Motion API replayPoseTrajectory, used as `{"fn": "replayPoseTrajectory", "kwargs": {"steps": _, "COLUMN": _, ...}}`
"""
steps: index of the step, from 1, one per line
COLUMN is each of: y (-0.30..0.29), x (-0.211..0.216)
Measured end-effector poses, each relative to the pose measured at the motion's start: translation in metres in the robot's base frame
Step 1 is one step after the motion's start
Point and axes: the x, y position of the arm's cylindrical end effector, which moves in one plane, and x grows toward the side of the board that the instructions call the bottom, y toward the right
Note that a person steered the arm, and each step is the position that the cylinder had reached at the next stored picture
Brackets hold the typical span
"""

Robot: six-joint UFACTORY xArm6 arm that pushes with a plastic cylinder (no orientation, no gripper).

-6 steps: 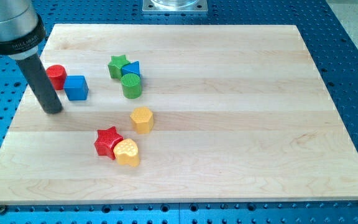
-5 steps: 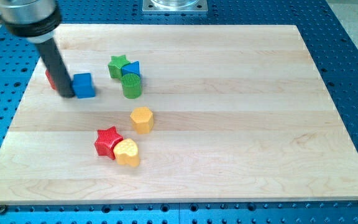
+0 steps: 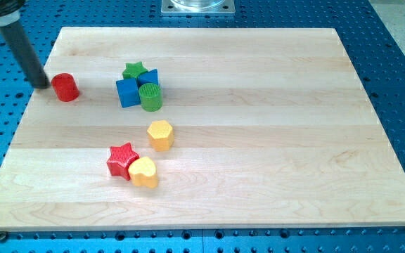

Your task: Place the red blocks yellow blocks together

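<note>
My tip rests at the board's left edge, just left of the red cylinder with a small gap between them. A red star lies lower on the board, touching a yellow heart-shaped block at its lower right. A yellow hexagonal block stands a little above and right of that pair, apart from them.
A blue cube now sits against a cluster of a green star, a blue block and a green cylinder. The wooden board lies on a blue perforated table.
The rod swept from lower left of the red cylinder past it, pushed the blue cube right against the green and blue cluster, then moved to the cylinder's left.
</note>
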Motion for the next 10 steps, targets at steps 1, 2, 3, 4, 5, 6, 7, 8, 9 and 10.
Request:
{"fn": "replayPoseTrajectory", "kwargs": {"steps": 1, "y": 0.048, "x": 0.048}}
{"fn": "replayPoseTrajectory", "kwargs": {"steps": 2, "y": 0.135, "x": 0.111}}
{"fn": "replayPoseTrajectory", "kwargs": {"steps": 3, "y": 0.150, "x": 0.120}}
{"fn": "replayPoseTrajectory", "kwargs": {"steps": 4, "y": 0.154, "x": 0.102}}
{"fn": "replayPoseTrajectory", "kwargs": {"steps": 5, "y": 0.211, "x": 0.110}}
{"fn": "replayPoseTrajectory", "kwargs": {"steps": 6, "y": 0.223, "x": 0.127}}
{"fn": "replayPoseTrajectory", "kwargs": {"steps": 7, "y": 0.275, "x": 0.127}}
{"fn": "replayPoseTrajectory", "kwargs": {"steps": 8, "y": 0.310, "x": 0.126}}
{"fn": "replayPoseTrajectory", "kwargs": {"steps": 9, "y": 0.312, "x": 0.133}}
{"fn": "replayPoseTrajectory", "kwargs": {"steps": 10, "y": 0.310, "x": 0.143}}
